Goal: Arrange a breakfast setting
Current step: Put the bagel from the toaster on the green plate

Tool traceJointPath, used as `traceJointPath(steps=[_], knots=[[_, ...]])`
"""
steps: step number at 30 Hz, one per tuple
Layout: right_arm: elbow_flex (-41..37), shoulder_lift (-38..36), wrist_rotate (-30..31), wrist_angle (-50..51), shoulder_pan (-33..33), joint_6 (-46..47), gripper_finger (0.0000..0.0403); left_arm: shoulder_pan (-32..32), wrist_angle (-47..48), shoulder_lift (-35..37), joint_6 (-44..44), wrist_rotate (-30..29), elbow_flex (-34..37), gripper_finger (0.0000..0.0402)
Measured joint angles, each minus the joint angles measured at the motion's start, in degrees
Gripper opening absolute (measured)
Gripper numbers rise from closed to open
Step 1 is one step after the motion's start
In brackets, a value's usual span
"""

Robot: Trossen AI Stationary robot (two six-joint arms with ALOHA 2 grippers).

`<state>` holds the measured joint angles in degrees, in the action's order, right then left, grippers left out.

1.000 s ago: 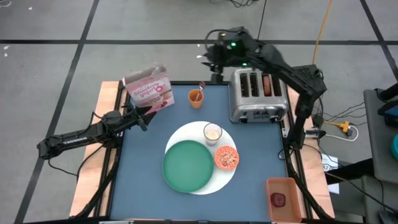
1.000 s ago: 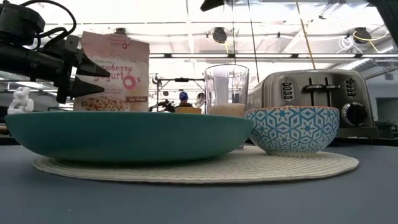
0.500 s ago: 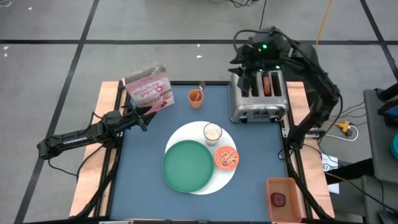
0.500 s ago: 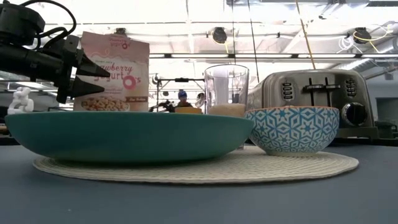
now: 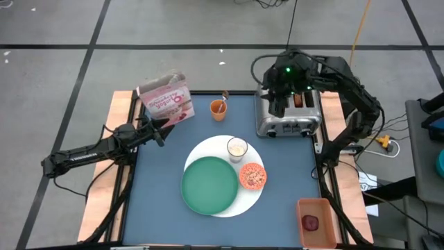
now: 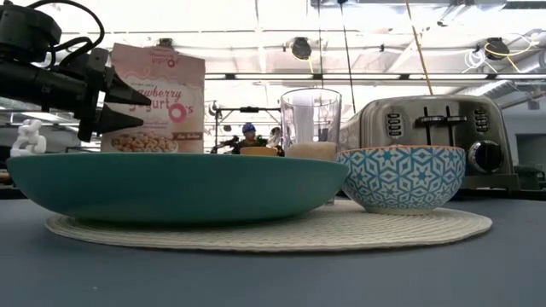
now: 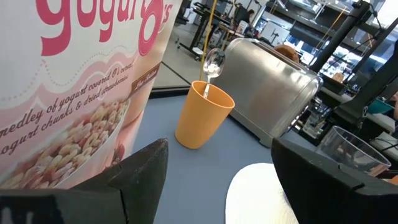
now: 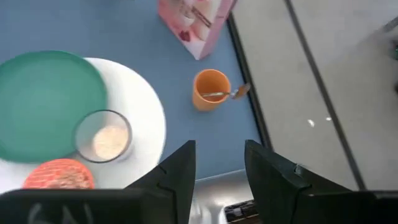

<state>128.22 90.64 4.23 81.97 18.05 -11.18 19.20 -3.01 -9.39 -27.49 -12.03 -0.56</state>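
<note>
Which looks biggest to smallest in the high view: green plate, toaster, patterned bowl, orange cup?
1. toaster, though the right gripper hangs over it and hides part.
2. green plate.
3. patterned bowl.
4. orange cup, a little smaller than the bowl.

Overhead, table-level, right wrist views share the green plate.

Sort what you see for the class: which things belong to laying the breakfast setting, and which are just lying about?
Belongs to the job: white mat, green plate, glass, patterned bowl, bagel in the toaster, dark red fruit, spoon.

Just lying about: toaster, cereal box, orange cup, orange tray.
</note>
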Motion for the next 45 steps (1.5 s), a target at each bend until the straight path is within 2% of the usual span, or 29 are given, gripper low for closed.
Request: traceJointPath(steps=[5, 12, 18, 25, 33, 38, 45], knots=[[-12.06, -6.51, 0.23, -7.72, -0.18, 0.0, 0.013, -0.01, -0.02, 0.0, 0.0, 0.0, 0.0, 0.0287], [-40.16, -23.87, 0.22, -23.14, -0.34, 4.23, 0.013, -0.01, -0.07, 0.0, 0.0, 0.0, 0.0, 0.0287], [-63.25, -37.74, 0.19, -36.07, -0.34, 12.94, 0.013, -0.02, -0.09, 0.0, 0.21, 0.0, 0.0, 0.0287], [-82.77, -45.67, 0.04, -48.52, -0.34, 19.08, 0.013, -0.01, -0.11, 0.0, 0.0, 0.0, 0.0, 0.0287], [-95.97, -53.35, 0.13, -62.85, -0.34, 17.14, 0.013, -0.02, -0.13, 0.0, 0.02, 0.0, 0.0, 0.0287], [-97.21, -58.76, -0.02, -62.25, -0.34, 21.02, 0.013, -0.02, -0.13, 0.0, 0.32, 0.0, 0.0, 0.0287], [-97.19, -59.4, 0.02, -63.44, -0.34, 29.84, 0.013, 0.0, -0.13, 0.0, 1.49, 0.0, -0.02, 0.0287]])
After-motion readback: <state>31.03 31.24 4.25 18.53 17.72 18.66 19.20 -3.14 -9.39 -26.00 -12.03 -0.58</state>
